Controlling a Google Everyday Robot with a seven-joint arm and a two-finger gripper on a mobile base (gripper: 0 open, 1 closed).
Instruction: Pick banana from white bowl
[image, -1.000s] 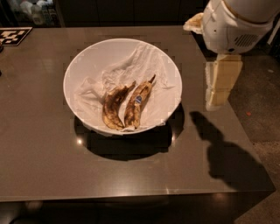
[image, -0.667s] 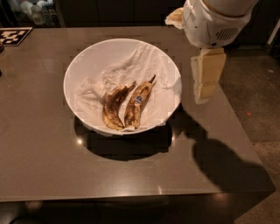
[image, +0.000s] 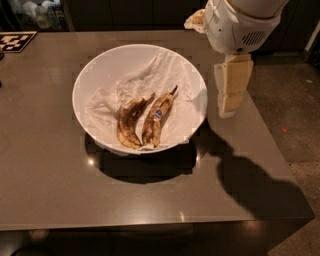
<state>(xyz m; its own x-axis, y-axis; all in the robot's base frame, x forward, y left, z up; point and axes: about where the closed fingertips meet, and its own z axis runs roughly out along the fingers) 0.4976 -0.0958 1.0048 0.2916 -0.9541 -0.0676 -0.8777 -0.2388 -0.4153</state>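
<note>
Glossy brown table (image: 50, 170), speckled floor (image: 295, 125) at right, dark cabinets (image: 125, 12) behind; claw (image: 227, 105) above table.

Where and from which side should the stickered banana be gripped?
Probably across its middle by the blue sticker, from above: the banana lies flat in the white bowl, the darker banana close beside it. The gripper hangs outside the bowl's rim.

banana (image: 156, 119): stickered, lying in white bowl (image: 102, 62) | pincer (image: 228, 106): right of bowl
</note>
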